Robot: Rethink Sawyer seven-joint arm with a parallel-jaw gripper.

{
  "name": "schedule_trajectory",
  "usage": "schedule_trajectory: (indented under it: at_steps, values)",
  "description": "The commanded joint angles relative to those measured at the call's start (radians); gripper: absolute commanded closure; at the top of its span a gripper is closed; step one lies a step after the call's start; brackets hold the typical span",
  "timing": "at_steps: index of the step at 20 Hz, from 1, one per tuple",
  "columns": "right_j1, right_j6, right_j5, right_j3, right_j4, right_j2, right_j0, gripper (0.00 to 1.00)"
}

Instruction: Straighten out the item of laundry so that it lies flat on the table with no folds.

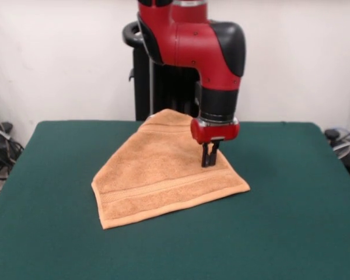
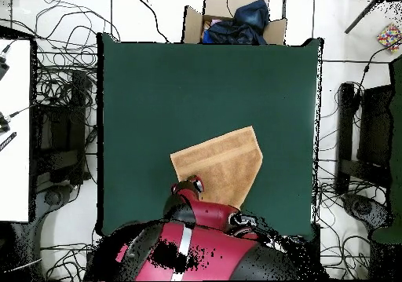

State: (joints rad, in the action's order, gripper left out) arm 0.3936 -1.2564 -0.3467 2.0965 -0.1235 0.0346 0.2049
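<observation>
The orange-tan towel (image 1: 157, 175) lies on the dark green table (image 1: 291, 210), left of the middle. It is folded over on itself along a slant, so it forms an uneven four-sided shape with a border band near its front edge. My gripper (image 1: 209, 162) points straight down at the towel's right slanted edge. Its narrow black fingers (image 1: 205, 154) are close together on the cloth there. In the overhead view the towel (image 2: 224, 161) sits near the robot's side of the table (image 2: 196, 82), and the red gripper head (image 2: 188, 186) covers its lower left corner. No white tag shows.
The black pedestal (image 1: 154, 87) stands behind the table's far edge. In the overhead view a cardboard box with dark blue cloth (image 2: 235, 21) sits beyond the opposite table edge. Cables and equipment lie on the floor at both sides (image 2: 63, 137).
</observation>
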Motion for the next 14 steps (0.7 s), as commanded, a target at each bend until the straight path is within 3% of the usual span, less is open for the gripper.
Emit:
schedule_trajectory:
  at_steps: [1,14]
  values:
    - [-0.113,-0.343,-0.256,-0.245,0.049,-0.205,0.015,1.00]
    - [-0.120,-0.343,-0.286,-0.243,0.030,-0.231,0.038,1.00]
